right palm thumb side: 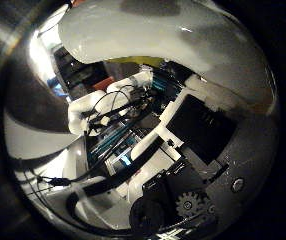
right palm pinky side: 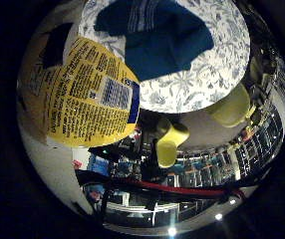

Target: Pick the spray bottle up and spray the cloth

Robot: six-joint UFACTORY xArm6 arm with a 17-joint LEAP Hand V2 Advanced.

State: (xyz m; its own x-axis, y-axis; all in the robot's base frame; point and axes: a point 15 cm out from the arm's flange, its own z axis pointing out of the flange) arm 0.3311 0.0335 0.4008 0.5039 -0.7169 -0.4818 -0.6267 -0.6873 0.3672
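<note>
Little-finger palm view: the spray bottle [right palm pinky side: 82, 94], its yellow label filling the frame's left, sits tight against the palm, evidently lifted above the round floral tablecloth [right palm pinky side: 217, 64] where the blue cloth [right palm pinky side: 157, 37] lies at upper centre. Thumb-side view shows the hand [right palm thumb side: 148, 145] with fingers curled round the bottle's white body. Next, judging by this: aim nozzle, squeeze trigger. Cluttered shelving fills the room below.

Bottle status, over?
Hand curled round bottle, bottle close against palm. Blue cloth lies on patterned table, apart from bottle. Nothing between bottle and cloth.
</note>
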